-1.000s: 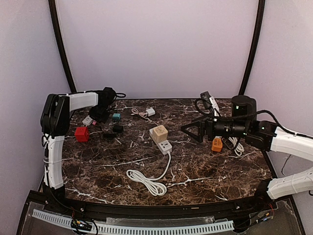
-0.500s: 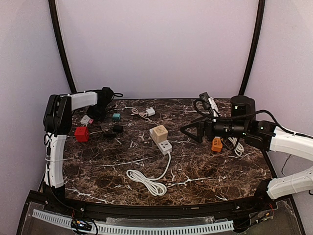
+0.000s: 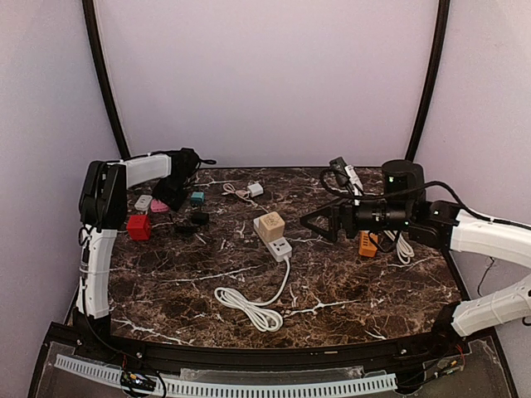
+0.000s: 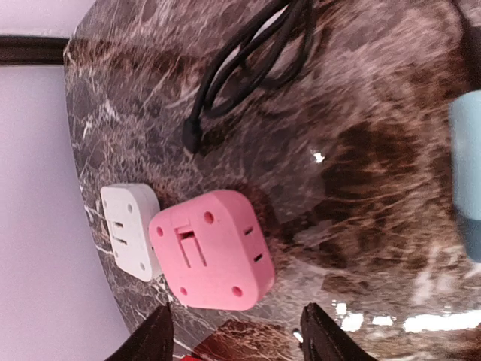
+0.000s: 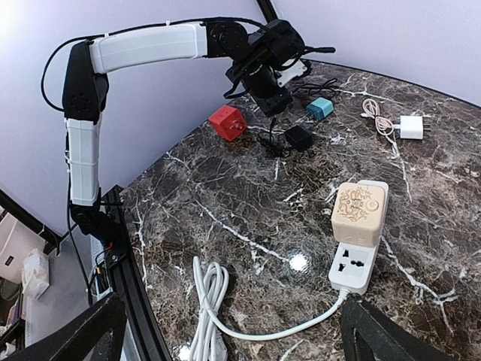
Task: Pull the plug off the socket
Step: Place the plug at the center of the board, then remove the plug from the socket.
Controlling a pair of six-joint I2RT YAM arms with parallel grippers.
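Note:
A beige cube plug (image 3: 269, 225) sits pushed into the far end of a white socket strip (image 3: 279, 247) at the table's middle; the right wrist view shows the plug (image 5: 359, 213) on the strip (image 5: 355, 265). My right gripper (image 3: 309, 222) hovers just right of them, open and holding nothing (image 5: 229, 338). My left gripper (image 3: 170, 197) is at the far left back, open (image 4: 237, 335), above a pink adapter (image 4: 213, 250) that lies on the table outside its fingers.
Beside the pink adapter lies a white adapter (image 4: 129, 228). A red cube (image 3: 138, 226), teal block (image 3: 197, 198), black adapter (image 3: 200, 218) and white charger (image 3: 255, 189) lie nearby. An orange adapter (image 3: 367, 244) sits under the right arm. The strip's cord (image 3: 249, 308) coils near the front.
My left gripper has opened and let go of the pink adapter, which now lies beside the white one. My right gripper has edged left toward the socket strip.

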